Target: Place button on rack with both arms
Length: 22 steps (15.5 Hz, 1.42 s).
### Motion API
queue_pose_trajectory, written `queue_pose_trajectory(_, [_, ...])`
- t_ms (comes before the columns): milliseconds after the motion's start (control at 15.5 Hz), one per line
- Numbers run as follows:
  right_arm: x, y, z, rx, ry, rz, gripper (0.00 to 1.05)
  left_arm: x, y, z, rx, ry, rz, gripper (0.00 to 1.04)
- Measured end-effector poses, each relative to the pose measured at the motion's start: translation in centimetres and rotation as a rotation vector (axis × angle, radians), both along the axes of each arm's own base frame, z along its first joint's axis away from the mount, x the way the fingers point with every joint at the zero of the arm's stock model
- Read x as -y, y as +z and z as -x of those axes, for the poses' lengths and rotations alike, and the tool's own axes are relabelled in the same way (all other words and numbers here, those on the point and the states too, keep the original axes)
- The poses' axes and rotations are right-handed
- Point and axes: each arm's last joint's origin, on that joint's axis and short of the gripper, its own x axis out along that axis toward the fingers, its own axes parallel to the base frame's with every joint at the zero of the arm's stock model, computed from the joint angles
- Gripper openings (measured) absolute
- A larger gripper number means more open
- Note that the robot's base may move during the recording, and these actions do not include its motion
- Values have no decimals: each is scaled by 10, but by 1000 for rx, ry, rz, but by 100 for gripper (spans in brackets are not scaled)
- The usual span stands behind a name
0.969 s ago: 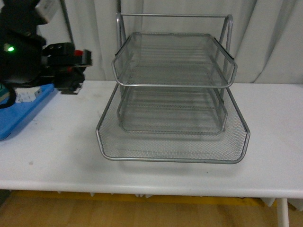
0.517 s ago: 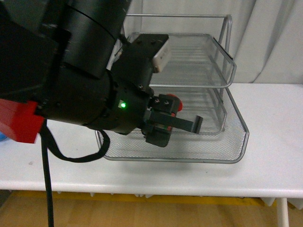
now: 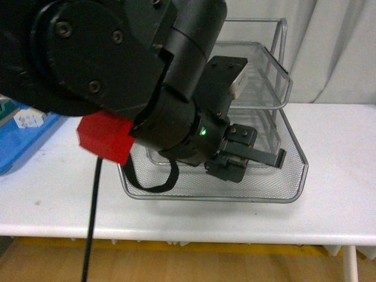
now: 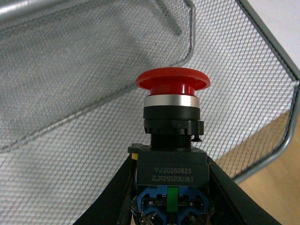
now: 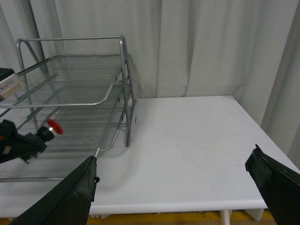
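The button (image 4: 172, 84) has a red mushroom cap on a black body with blue and green bits beneath. My left gripper (image 4: 171, 174) is shut on that body, its black fingers (image 4: 123, 187) flanking it. The front view shows the left gripper (image 3: 242, 147) low over the front right of the bottom tier of the rack (image 3: 294, 179), a two-tier silver wire-mesh stand. The bulky left arm hides much of the rack there. From the right wrist, the button (image 5: 54, 126) hangs just above the rack's (image 5: 70, 70) lowest mesh. My right gripper (image 5: 173, 187) is open over bare table, well apart from the rack.
A blue tray (image 3: 20, 147) with white blocks (image 3: 28, 120) lies at the table's left edge. The white table (image 3: 343, 176) runs on to the right of the rack. Curtains (image 5: 211, 47) hang behind. Beyond the rack's front rim is wooden floor (image 4: 276, 187).
My left arm swung from beside the blue tray across to the rack, carrying the button, then moved further right over the bottom tier.
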Motion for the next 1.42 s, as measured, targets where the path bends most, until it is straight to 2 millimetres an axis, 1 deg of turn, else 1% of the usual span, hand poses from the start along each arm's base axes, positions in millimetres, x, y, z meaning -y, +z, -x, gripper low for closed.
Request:
queue_pose_trajectory(194, [0, 0, 0, 0, 0, 0, 98, 7, 2, -7, -2, 2, 1, 36])
queue_pose_trajectory(323, [0, 0, 0, 0, 0, 0, 98, 20, 1, -21, -1, 7, -6, 36])
queue_pose_trajectory(452, [0, 0, 0, 0, 0, 0, 98, 33, -5, -29, -31, -4, -28, 36])
queue_pose_trajectory(517, [0, 0, 0, 0, 0, 0, 98, 41, -8, -32, -39, -7, -31, 47])
queue_pose_trajectory(581, [0, 0, 0, 0, 0, 0, 98, 41, 5, -31, 0, 7, -11, 81])
queue_pose_trajectory(646, [0, 0, 0, 0, 0, 0, 98, 11, 41, -10, 100, 54, 68, 97])
queue_pose_trajectory(711, [0, 0, 0, 0, 0, 0, 98, -14, 72, 9, 218, 92, 146, 98])
queue_pose_trajectory(775, [0, 0, 0, 0, 0, 0, 98, -29, 85, 21, 272, 113, 176, 98])
queue_pose_trajectory(840, [0, 0, 0, 0, 0, 0, 98, -38, 90, 27, 284, 132, 176, 98])
queue_pose_trajectory(1163, [0, 0, 0, 0, 0, 0, 98, -64, 101, 47, 324, 190, 157, 98])
queue_pose_trajectory(1292, [0, 0, 0, 0, 0, 0, 98, -79, 106, 59, 344, 216, 158, 98])
queue_pose_trajectory(1357, [0, 0, 0, 0, 0, 0, 98, -91, 112, 72, 488, 310, 170, 93])
queue_pose_trajectory(1421, [0, 0, 0, 0, 0, 0, 98, -112, 116, 88, 632, 453, 175, 82])
